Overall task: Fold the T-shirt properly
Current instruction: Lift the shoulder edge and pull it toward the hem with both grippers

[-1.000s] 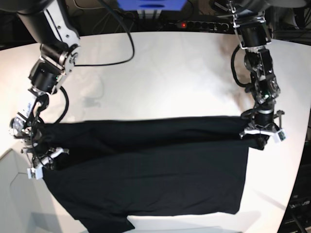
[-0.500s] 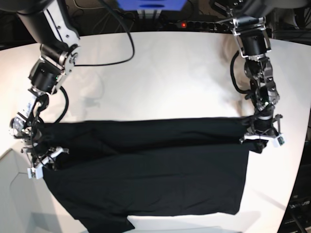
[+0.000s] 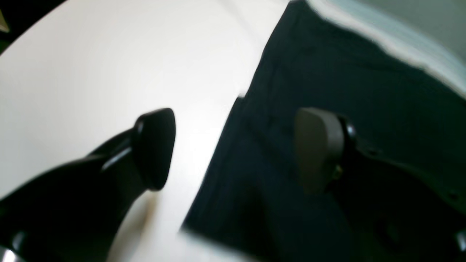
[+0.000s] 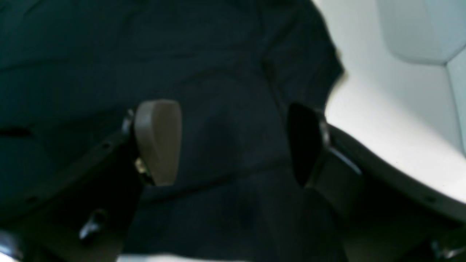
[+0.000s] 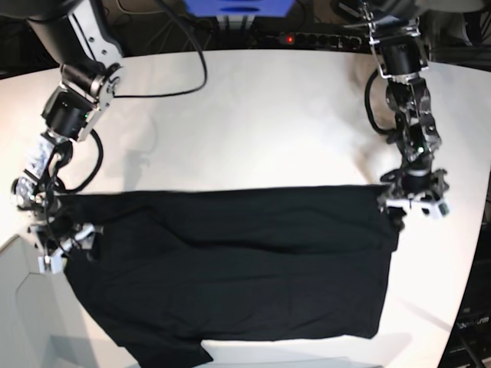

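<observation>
Your right gripper [image 5: 65,245] sits at the left of the base view with its jaws spread wide over the T-shirt [image 5: 230,261], holding nothing. The black shirt lies flat across the near half of the white table [image 5: 253,115], its upper band folded over. At the right, your left gripper [image 5: 414,201] straddles the cloth's corner, jaws also wide. Before lifting, I judge you should close both squarely on the edge, catching both layers and keeping the two ends level.

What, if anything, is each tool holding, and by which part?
Nothing: left tool and right tool both stand open over the T-shirt edges.
</observation>
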Action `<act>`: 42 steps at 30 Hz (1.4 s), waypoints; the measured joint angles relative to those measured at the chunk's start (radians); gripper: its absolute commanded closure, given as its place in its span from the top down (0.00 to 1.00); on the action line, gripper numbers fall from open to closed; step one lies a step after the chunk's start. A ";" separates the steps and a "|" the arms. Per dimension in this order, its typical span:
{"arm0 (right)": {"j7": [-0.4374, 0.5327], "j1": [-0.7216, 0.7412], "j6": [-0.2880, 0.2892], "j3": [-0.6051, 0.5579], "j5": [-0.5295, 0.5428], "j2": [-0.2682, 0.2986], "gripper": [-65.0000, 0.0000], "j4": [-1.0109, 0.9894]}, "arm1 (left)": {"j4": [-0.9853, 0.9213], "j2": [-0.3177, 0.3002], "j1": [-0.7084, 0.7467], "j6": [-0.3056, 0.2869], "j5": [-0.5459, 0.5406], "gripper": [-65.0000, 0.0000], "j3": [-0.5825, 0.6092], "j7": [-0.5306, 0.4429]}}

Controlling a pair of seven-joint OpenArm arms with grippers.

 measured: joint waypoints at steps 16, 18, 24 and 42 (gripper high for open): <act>0.010 -0.102 -0.001 0.058 0.003 0.066 0.71 0.049 | -0.162 0.025 -0.014 0.003 0.009 0.59 0.053 -0.044; 0.008 -0.119 0.000 0.060 0.002 0.079 0.71 0.048 | -0.180 0.026 -0.023 -0.001 0.010 0.42 0.072 -0.059; 0.010 -0.139 0.000 0.061 0.005 0.095 0.71 -0.018 | -0.256 0.026 -0.068 -0.005 0.003 0.00 0.072 -0.081; 0.141 -0.128 -0.026 0.055 0.026 0.170 0.53 -0.249 | -0.288 0.020 -0.080 -0.016 -0.003 0.00 0.072 -0.098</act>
